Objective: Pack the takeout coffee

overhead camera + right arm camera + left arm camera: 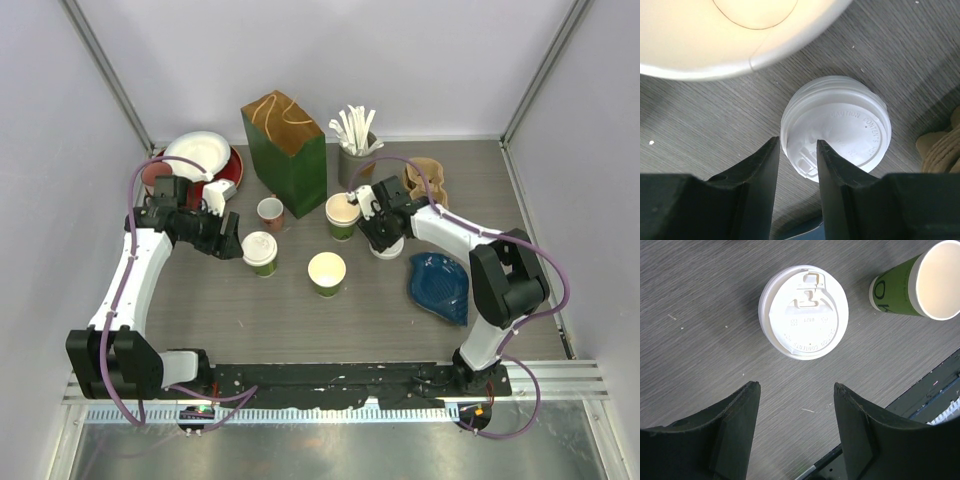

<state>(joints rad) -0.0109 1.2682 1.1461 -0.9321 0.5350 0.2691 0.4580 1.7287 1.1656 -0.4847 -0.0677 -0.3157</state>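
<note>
Straddling lid (850, 120), right fingers (760, 185) (wrist view: grip unclear) | left fingers (735, 430) spread above cup (802, 312)

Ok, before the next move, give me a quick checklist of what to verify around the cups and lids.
1. Left tool open, with the lidded cup in front of it and not held: ok.
2. Right tool lined up on the loose lid: ok, its jaws straddle the lid's edge.
3. Loose lid firmly gripped: cannot tell.
4. Open cup beside the right tool standing upright: ok.
5. All green cups lidded: not ok, that one and the second open cup have none.
6. Bag standing upright at the back: ok.
</note>
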